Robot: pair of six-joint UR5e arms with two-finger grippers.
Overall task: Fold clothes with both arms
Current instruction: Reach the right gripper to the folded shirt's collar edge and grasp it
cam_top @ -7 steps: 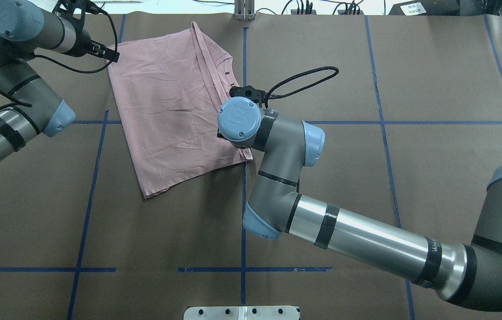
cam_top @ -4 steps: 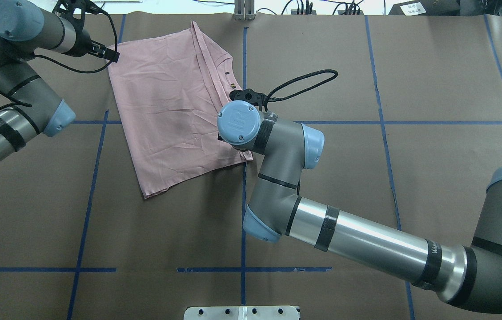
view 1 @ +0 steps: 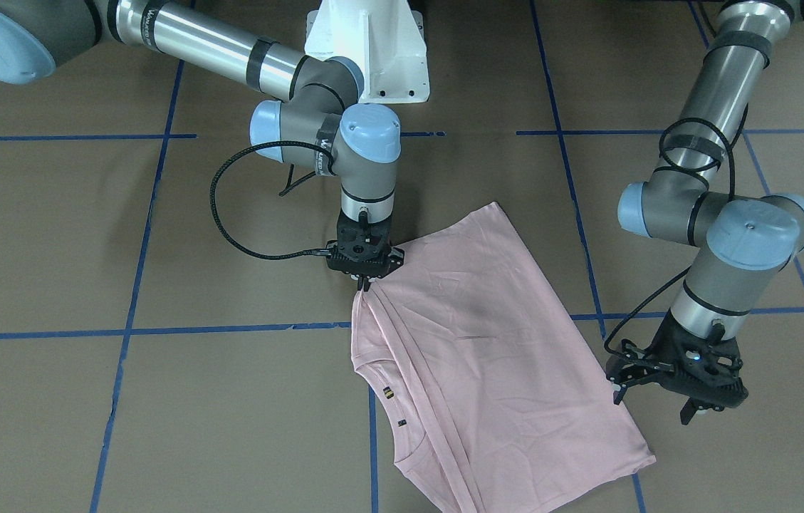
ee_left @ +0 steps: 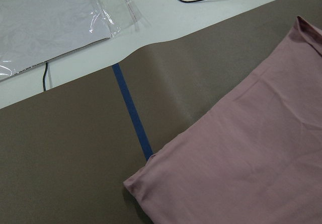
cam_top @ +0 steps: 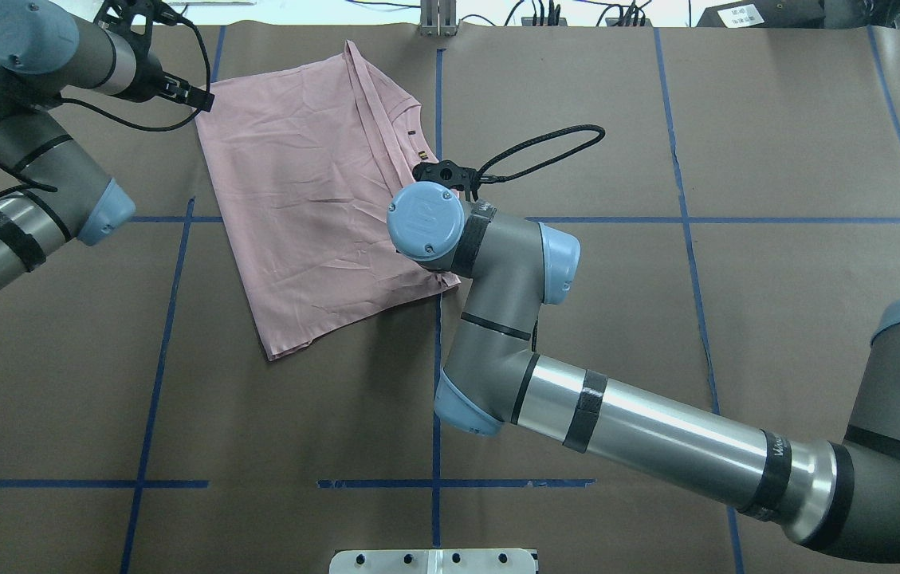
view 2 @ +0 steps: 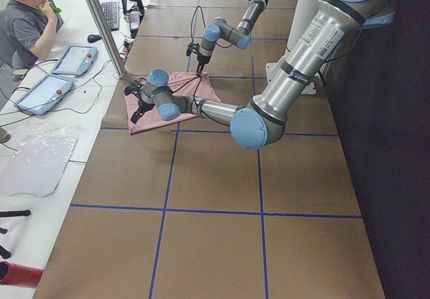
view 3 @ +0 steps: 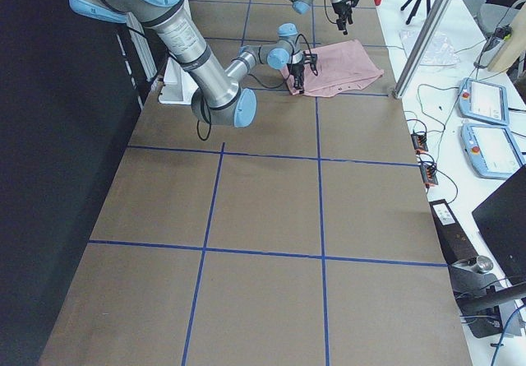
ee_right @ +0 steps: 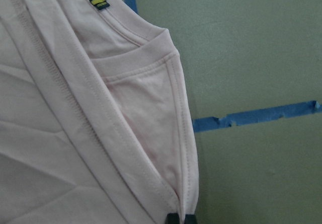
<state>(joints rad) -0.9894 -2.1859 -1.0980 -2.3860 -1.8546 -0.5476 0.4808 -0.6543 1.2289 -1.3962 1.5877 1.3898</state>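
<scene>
Right end effector (view 1: 364,283): fingertips pinched together on the stitched, doubled-over side edge of the pale pink short-sleeved T-shirt (view 1: 487,356), wrist pointing straight down. Left end effector (view 1: 652,405): fingers spread apart, holding nothing, hovering just beside the shirt's opposite edge near a corner. Shirt lies flat and partly folded on the brown paper-covered worktop (view 1: 159,413), mostly on the robot's left of the centre tape line. Its neckband, with a small yellow-and-black label (ee_right: 99,1), points toward the robot's right.

Step in hand, by the look of it: securing both sides for a two-arm fold. Doing it well likely means the left closes on all layers at its corner before any lift. Both then rise level and travel together, so the cloth is taut and does not drag. The right's pinch sits at the very edge; a sharp pull could slip it.

Edges and room: the shirt's far end lies close to the worktop's far edge. Widest room appears toward the robot and its right. Black looped cable (view 1: 212,199) hangs beside the right wrist, apart from the cloth.
</scene>
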